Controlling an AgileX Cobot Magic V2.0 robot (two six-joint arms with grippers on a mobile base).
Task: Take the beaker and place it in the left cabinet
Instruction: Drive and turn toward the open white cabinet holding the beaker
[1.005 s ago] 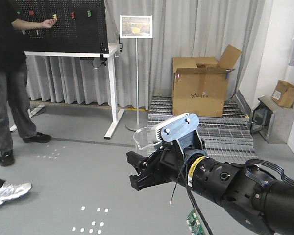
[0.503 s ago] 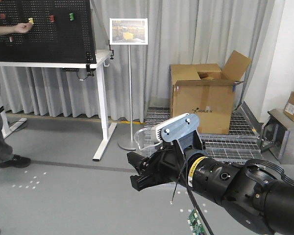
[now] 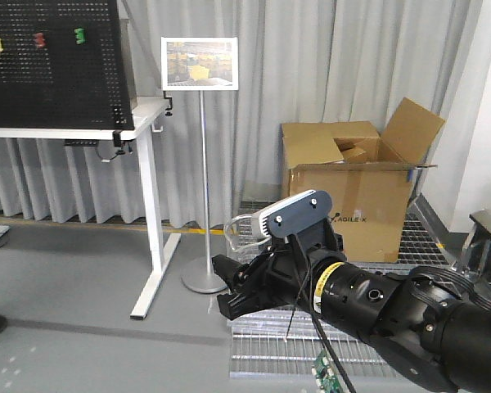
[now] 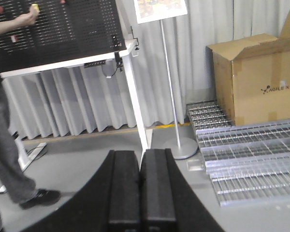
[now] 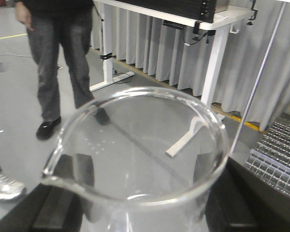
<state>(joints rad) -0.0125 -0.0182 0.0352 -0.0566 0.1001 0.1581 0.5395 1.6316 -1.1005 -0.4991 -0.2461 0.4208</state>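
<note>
The right gripper (image 3: 231,286) reaches forward at mid-height and pinches the beaker (image 5: 135,159). In the right wrist view a dark finger (image 5: 70,179) presses on each side of the clear wall, with the round rim and pouring lip close under the lens. From the front view the glass (image 3: 241,229) shows only as a pale shape beside the white camera mount, so its tilt there is hard to judge. The left gripper (image 4: 141,188) has its two black fingers pressed together with nothing between them.

Open grey floor (image 3: 82,344) lies ahead and to the left. Its far edge is a grey curtain (image 3: 311,65). At the left stands a white-legged surface (image 3: 139,123) carrying a black pegboard (image 3: 57,65), and a person (image 5: 63,43) stands near it. Just right of its leg is a thin sign stand (image 3: 201,164) on a round base. Further right a cardboard box (image 3: 352,196) with open flaps sits on metal grating (image 3: 262,344), whose near edge runs under the right arm.
</note>
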